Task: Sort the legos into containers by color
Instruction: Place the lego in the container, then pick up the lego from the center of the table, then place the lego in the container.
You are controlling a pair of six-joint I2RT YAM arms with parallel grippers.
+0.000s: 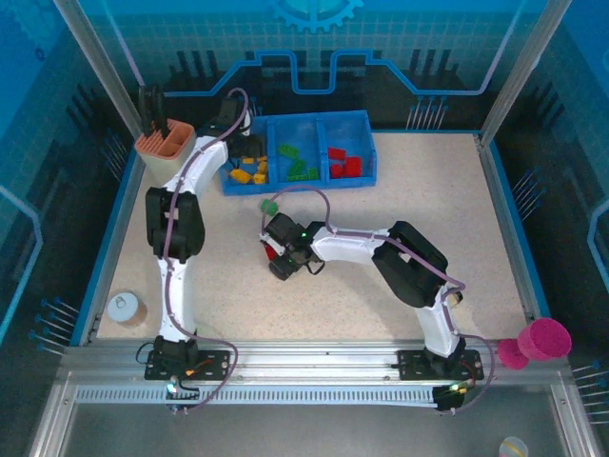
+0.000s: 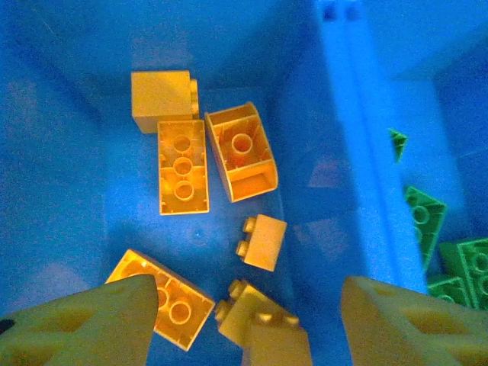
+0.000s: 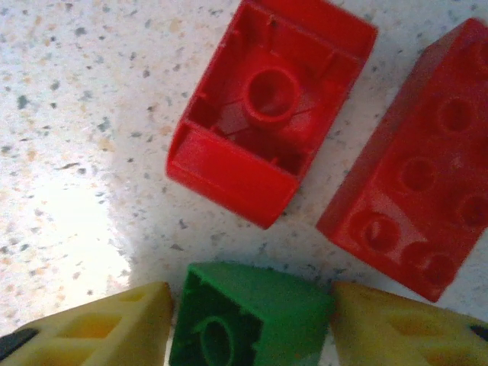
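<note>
The blue tray (image 1: pixel 314 118) stands at the back with three compartments: yellow legos (image 1: pixel 249 172) on the left, green ones (image 1: pixel 297 164) in the middle, red ones (image 1: pixel 344 164) on the right. My left gripper (image 1: pixel 245 145) hangs open over the left compartment. In the left wrist view several yellow legos (image 2: pixel 183 165) lie on the floor, one (image 2: pixel 263 329) loose between the spread fingers of the left gripper (image 2: pixel 250 293). My right gripper (image 3: pixel 252 301) is low on the table, closing on a green lego (image 3: pixel 268 306). Two red legos (image 3: pixel 271 114) (image 3: pixel 423 168) lie just ahead of it. Another green lego (image 1: pixel 269 205) sits on the table.
A beige holder with an orange top (image 1: pixel 166 143) stands left of the tray, close to the left arm. A pink cup (image 1: pixel 547 338) sits off the table's front right corner, and a small white round object (image 1: pixel 124 307) at the front left.
</note>
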